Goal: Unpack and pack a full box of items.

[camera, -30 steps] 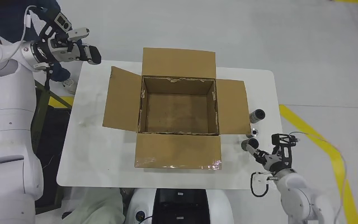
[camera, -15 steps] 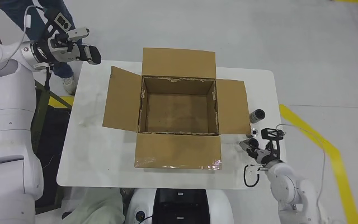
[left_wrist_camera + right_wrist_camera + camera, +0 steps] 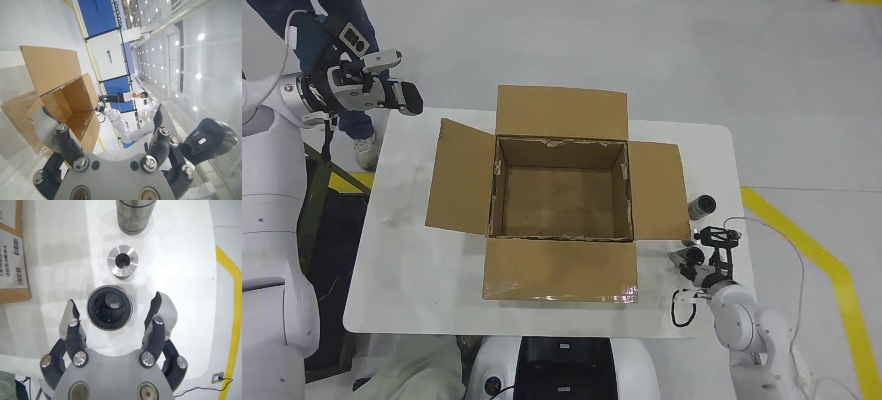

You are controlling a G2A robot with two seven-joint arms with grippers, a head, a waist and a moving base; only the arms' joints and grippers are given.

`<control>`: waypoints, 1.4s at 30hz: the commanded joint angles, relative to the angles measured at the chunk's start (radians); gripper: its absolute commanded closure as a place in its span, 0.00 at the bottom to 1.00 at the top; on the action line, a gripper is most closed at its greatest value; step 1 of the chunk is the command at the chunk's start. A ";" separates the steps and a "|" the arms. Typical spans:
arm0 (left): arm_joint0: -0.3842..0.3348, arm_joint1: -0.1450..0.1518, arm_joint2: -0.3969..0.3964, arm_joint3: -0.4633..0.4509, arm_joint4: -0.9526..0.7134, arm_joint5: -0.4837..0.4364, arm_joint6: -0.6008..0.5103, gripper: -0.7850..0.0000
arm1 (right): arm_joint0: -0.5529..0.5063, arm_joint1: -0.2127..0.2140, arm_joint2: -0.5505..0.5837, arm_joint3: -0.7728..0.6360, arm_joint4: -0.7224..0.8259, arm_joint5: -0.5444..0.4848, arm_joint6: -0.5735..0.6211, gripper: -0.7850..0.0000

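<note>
The box [image 3: 560, 268] stands in the middle of the table [image 3: 412, 250] with all four flaps folded out, and its floor looks bare, so I judge the unpacking half to be done and the packing half not yet begun. Three metal parts stand in a line on the table on my right side, just beside the box's right flap: a tall grey cylinder [image 3: 135, 217] farthest from me, a small steel bushing [image 3: 122, 264] in the middle, and a black-lined sleeve [image 3: 109, 310] nearest me. All three would have to go back inside, and then the flaps may need closing. My right gripper [image 3: 114, 302] hangs over the sleeve with its jaws spread wide. One pad sits on each side of the sleeve with bare table between pad and metal, so I am touching nothing and holding nothing. The opening looks wide enough to take the sleeve once I close, though I cannot tell how high above the table my fingertips are. My left gripper [image 3: 100, 108] waits off the far left corner of the table, jaws also apart and empty, pointed toward the box.
</note>
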 commanded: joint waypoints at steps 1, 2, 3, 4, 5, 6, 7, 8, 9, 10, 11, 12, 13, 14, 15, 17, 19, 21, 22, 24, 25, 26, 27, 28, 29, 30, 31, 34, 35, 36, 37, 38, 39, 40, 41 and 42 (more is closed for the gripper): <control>0.000 0.000 0.000 0.000 0.000 0.000 0.000 0.00 | 0.001 0.001 -0.001 0.001 -0.001 -0.001 -0.001 0.51; 0.000 0.000 0.000 0.000 0.000 0.000 0.000 0.00 | 0.001 0.001 -0.002 0.001 -0.001 0.000 -0.002 0.56; 0.000 0.000 0.000 0.000 0.000 0.000 0.000 0.00 | 0.001 0.001 -0.003 0.000 -0.001 0.000 -0.003 0.62; 0.000 0.000 0.000 0.000 0.000 0.000 0.000 0.00 | 0.001 0.001 -0.003 -0.002 -0.002 -0.002 -0.003 0.66; 0.000 0.000 0.000 0.000 0.000 0.000 0.000 0.00 | 0.000 0.002 -0.003 -0.005 -0.002 -0.002 -0.003 0.70; 0.000 0.000 0.000 0.000 0.000 0.000 0.000 0.00 | -0.001 0.002 -0.004 -0.009 -0.003 -0.002 -0.003 0.75; 0.000 0.000 0.000 0.000 0.000 0.000 0.000 0.00 | -0.002 0.002 -0.004 -0.013 -0.004 -0.003 -0.003 0.82; 0.000 0.000 0.000 0.000 0.000 0.000 0.000 0.00 | -0.005 0.003 -0.003 -0.019 -0.006 -0.004 -0.003 0.89; 0.000 0.000 0.000 0.000 0.000 0.000 0.000 0.00 | -0.008 0.003 -0.003 -0.027 -0.008 -0.007 -0.004 0.98; 0.000 0.000 0.000 0.000 0.000 0.000 0.000 0.00 | -0.012 0.004 -0.002 -0.035 -0.006 -0.010 -0.006 1.00; 0.000 0.000 0.000 0.000 0.000 0.000 0.000 0.00 | -0.016 0.004 0.001 -0.043 0.000 -0.013 -0.010 1.00; 0.000 0.000 0.000 0.000 0.000 0.000 0.000 0.00 | -0.022 0.005 0.005 -0.048 0.004 -0.014 -0.014 1.00; 0.000 0.000 0.000 0.000 0.000 0.000 0.000 0.00 | -0.028 0.005 0.008 -0.054 0.006 -0.016 -0.015 1.00; 0.000 0.000 0.000 0.000 0.000 0.000 0.000 0.00 | -0.034 0.006 0.012 -0.064 0.011 -0.020 -0.018 1.00; 0.000 0.000 0.000 0.000 0.000 0.000 0.000 0.00 | -0.042 0.006 0.016 -0.073 0.017 -0.024 -0.021 1.00; 0.000 0.000 0.000 0.000 0.000 0.000 0.000 0.00 | -0.061 0.008 0.028 -0.099 0.022 -0.027 -0.026 1.00; 0.000 0.000 0.000 0.000 0.000 0.000 0.000 0.00 | -0.085 0.009 0.040 -0.129 0.032 -0.033 -0.037 1.00; 0.000 0.000 0.000 0.000 0.000 0.000 0.000 0.00 | -0.114 0.009 0.058 -0.160 0.055 -0.033 -0.054 1.00; 0.000 0.000 0.000 0.000 0.000 0.000 0.000 0.00 | -0.129 0.010 0.068 -0.175 0.071 -0.041 -0.066 1.00; 0.000 0.000 0.000 0.000 0.000 0.000 0.000 0.00 | -0.158 0.011 0.091 -0.202 0.088 -0.052 -0.087 1.00; 0.000 0.000 0.000 0.000 0.000 0.000 0.000 0.00 | -0.170 0.011 0.100 -0.215 0.095 -0.056 -0.097 1.00; 0.000 0.000 0.000 0.000 0.000 0.000 0.000 0.00 | -0.182 0.012 0.109 -0.228 0.099 -0.058 -0.105 1.00; 0.000 0.000 0.000 0.000 0.000 0.000 0.000 0.00 | -0.190 0.012 0.117 -0.240 0.102 -0.059 -0.112 1.00; 0.000 0.000 0.000 0.000 0.000 0.000 0.000 0.00 | -0.197 0.013 0.124 -0.251 0.104 -0.058 -0.118 1.00; 0.000 0.000 0.000 0.000 0.000 0.000 0.000 0.00 | -0.201 0.013 0.131 -0.262 0.105 -0.056 -0.126 1.00; 0.000 0.000 0.000 0.000 0.000 0.000 0.000 0.00 | -0.203 0.013 0.137 -0.272 0.104 -0.053 -0.134 1.00; 0.000 0.000 0.000 0.000 0.000 0.000 0.000 0.00 | -0.205 0.013 0.140 -0.282 0.101 -0.052 -0.142 1.00; 0.000 0.000 0.000 0.000 0.000 0.000 0.000 0.00 | -0.204 0.013 0.147 -0.306 0.091 -0.042 -0.174 1.00; 0.000 0.000 0.000 0.000 0.000 0.000 0.000 0.00 | -0.204 0.013 0.147 -0.313 0.089 -0.043 -0.189 1.00; 0.000 0.000 0.000 0.000 0.000 0.000 0.000 0.00 | -0.205 0.013 0.146 -0.317 0.079 -0.042 -0.204 1.00; 0.000 0.000 0.000 0.000 0.000 0.000 0.000 0.00 | -0.205 0.012 0.144 -0.320 0.071 -0.038 -0.225 1.00; 0.000 0.000 0.000 0.000 0.000 0.000 0.000 0.00 | -0.205 0.012 0.140 -0.322 0.065 -0.037 -0.242 1.00; 0.000 0.000 0.000 0.000 0.000 0.000 0.000 0.00 | -0.205 0.012 0.138 -0.324 0.060 -0.035 -0.254 1.00; 0.000 0.000 0.000 0.000 0.000 0.000 0.000 0.00 | -0.205 0.011 0.132 -0.327 0.052 -0.030 -0.278 1.00; 0.000 0.000 0.000 0.000 0.000 0.000 0.000 0.00 | -0.205 0.010 0.128 -0.329 0.050 -0.027 -0.297 1.00; 0.000 0.000 0.000 0.000 0.000 0.000 0.000 0.00 | -0.204 0.010 0.125 -0.332 0.051 -0.027 -0.309 1.00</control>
